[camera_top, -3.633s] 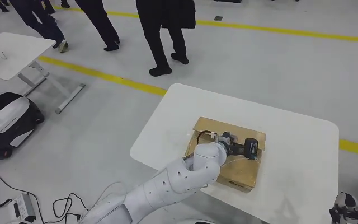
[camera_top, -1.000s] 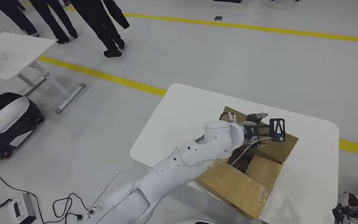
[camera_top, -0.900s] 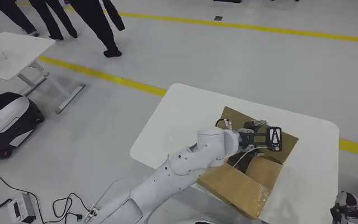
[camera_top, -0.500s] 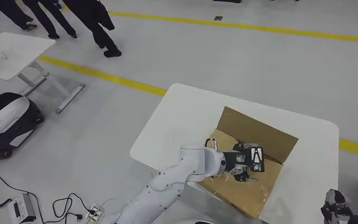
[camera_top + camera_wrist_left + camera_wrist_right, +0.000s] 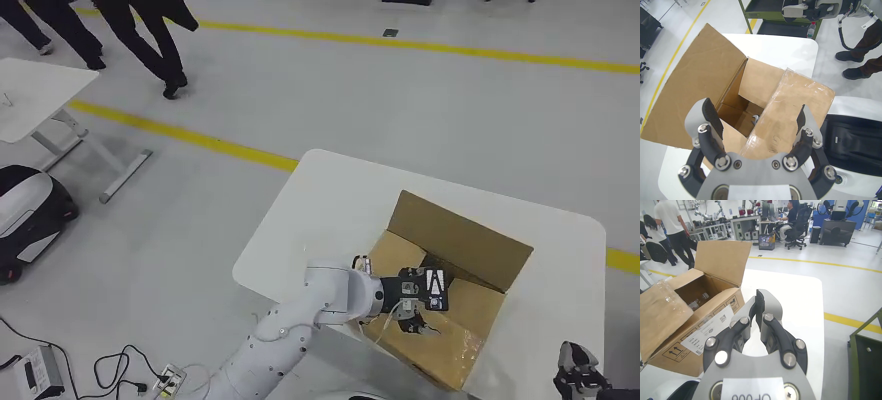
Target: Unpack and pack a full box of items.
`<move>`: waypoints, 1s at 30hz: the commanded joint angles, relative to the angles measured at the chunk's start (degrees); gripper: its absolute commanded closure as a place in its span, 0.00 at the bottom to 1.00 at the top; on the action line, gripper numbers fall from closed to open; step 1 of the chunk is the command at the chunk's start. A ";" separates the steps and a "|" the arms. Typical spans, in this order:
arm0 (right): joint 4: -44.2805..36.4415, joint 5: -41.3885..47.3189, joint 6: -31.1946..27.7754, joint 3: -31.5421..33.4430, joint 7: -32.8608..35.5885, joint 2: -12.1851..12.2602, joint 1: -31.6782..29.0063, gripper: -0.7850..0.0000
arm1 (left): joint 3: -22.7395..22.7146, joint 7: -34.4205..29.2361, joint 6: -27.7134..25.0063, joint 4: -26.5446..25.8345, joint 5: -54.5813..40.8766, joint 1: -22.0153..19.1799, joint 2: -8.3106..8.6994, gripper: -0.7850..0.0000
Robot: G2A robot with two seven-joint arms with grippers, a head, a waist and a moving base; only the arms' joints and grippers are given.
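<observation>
The box (image 5: 455, 240) sits on the white table (image 5: 320, 220), toward the robot's side and turned a little off the table's edges, mouth facing up. Its far flap (image 5: 696, 75) is thrown back and stands raised. The taped near flap (image 5: 797, 102) lies flat over roughly half the opening, and a short inner flap (image 5: 757, 81) is folded in at one end. Down in the gap you can spot a wrench (image 5: 755, 119) on the bottom. As far as I can judge, the box's longer side runs along the flap hinges, crosswise in front of the robot, though it looks close to square.

The left pincer (image 5: 755, 106) hangs just above the near flap's free edge, spread wide with nothing in it. The right pincer (image 5: 758, 298) is off to the side of the box, clenched empty.

To my eye the job in hand is getting that taped flap open. I'd slip one finger under the free edge near its middle and swing it back toward the robot along the hinge. Lift gently, since the light box could skid or tip. Then fold the inner flap out before reaching in.
</observation>
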 commanded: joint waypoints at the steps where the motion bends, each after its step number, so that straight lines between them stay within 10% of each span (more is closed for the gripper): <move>1: 0.25 0.56 0.85 -0.03 -0.27 -0.05 0.02 0.96 | 0.00 0.00 0.00 0.00 0.00 0.00 0.00 0.00; 10: 0.10 1.22 1.69 0.26 -1.23 -0.02 -0.60 1.00 | 0.85 -3.03 2.96 5.17 -9.04 -2.10 -0.32 0.00; 19: -0.33 1.43 1.70 0.98 -2.26 0.08 -1.47 1.00 | 4.43 -30.21 8.33 13.07 -33.98 -12.03 -0.55 0.00; 30: -0.90 2.25 1.86 1.70 -2.51 0.17 -1.78 1.00 | 16.47 -34.47 12.59 20.86 -43.07 -22.29 1.36 0.00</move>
